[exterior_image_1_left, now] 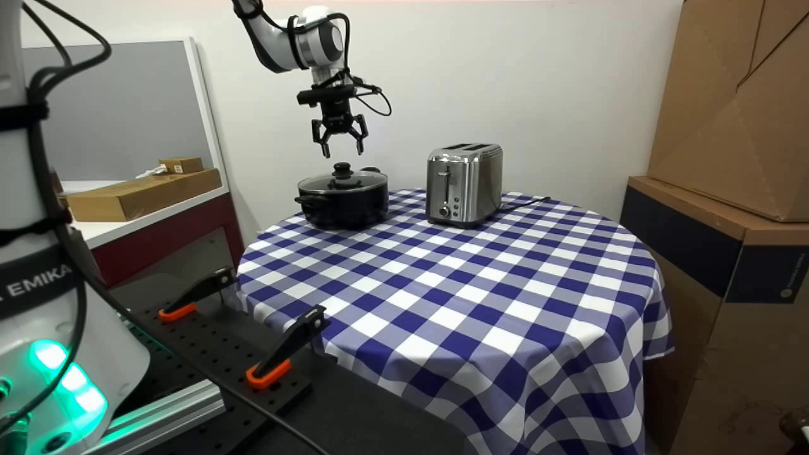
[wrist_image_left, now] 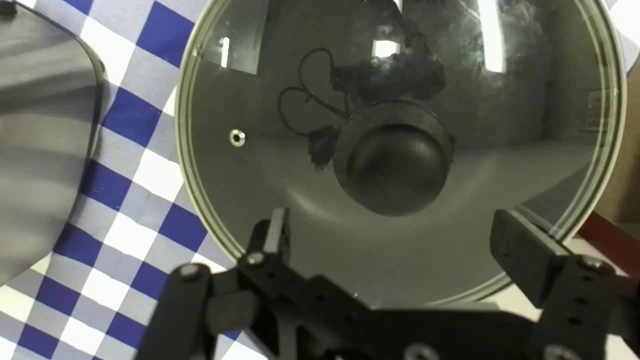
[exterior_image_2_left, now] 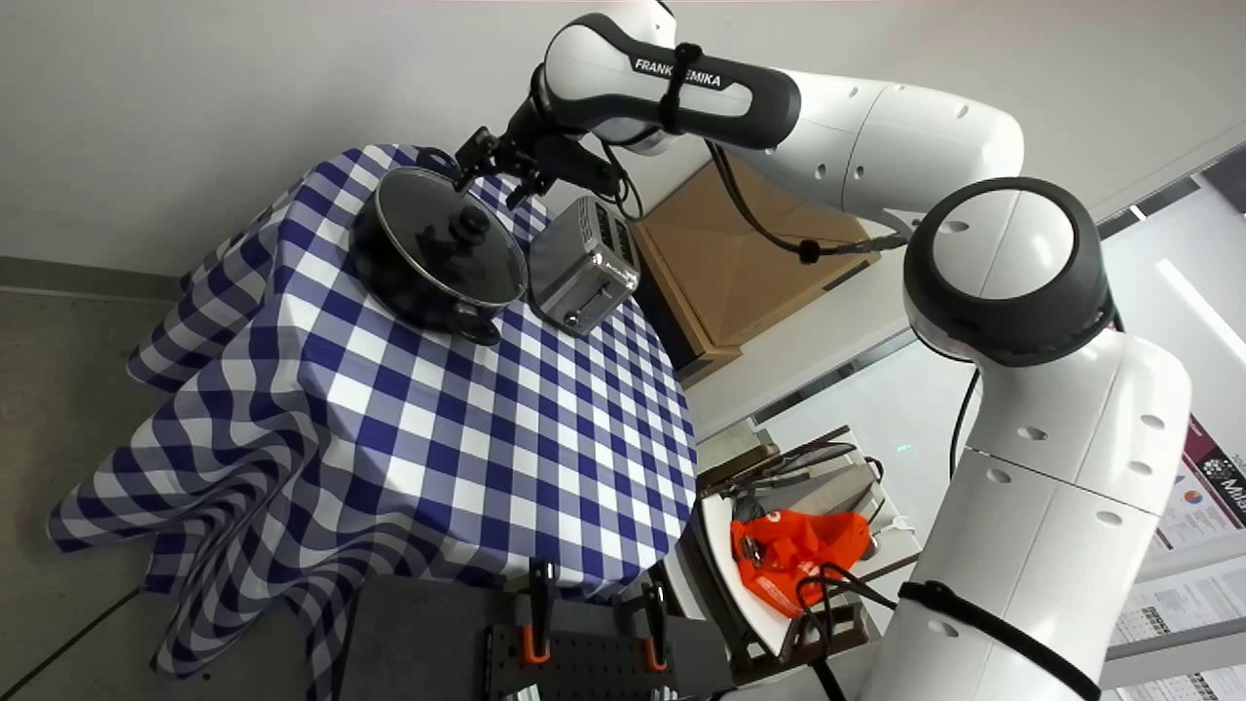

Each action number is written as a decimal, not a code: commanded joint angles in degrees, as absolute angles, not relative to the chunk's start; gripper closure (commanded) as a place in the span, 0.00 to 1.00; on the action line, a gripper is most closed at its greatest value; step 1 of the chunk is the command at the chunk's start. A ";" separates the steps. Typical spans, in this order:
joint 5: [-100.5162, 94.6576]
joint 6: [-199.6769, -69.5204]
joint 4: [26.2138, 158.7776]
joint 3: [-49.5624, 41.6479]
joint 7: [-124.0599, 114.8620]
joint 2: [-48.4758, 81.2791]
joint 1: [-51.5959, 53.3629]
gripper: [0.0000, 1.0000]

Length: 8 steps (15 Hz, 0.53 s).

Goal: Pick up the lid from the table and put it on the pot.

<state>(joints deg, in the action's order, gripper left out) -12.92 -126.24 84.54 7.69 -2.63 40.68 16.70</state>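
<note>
looks like a lab: robot arm [exterior_image_2_left: 1042, 487], perforated plate [exterior_image_2_left: 590, 654], orange-tipped clamps [exterior_image_1_left: 292, 341], a printed poster [exterior_image_2_left: 1204, 492]

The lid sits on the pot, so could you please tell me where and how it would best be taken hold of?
Probably by its dark centre knob, with the open gripper coming straight down over it. The knob stands up from the lid, while the rim sits along the top of the pot and seems to offer little to pinch.
</note>
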 commanded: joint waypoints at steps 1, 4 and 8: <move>-10.93 -127.70 86.61 6.09 -8.63 36.77 17.34 0.00; -11.15 -128.25 88.63 4.84 -13.33 33.63 17.39 0.00; -11.08 -128.27 94.13 3.88 -16.73 27.63 16.47 0.00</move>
<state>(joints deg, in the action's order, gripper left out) -12.17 -127.05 87.31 4.93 -14.26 33.77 16.68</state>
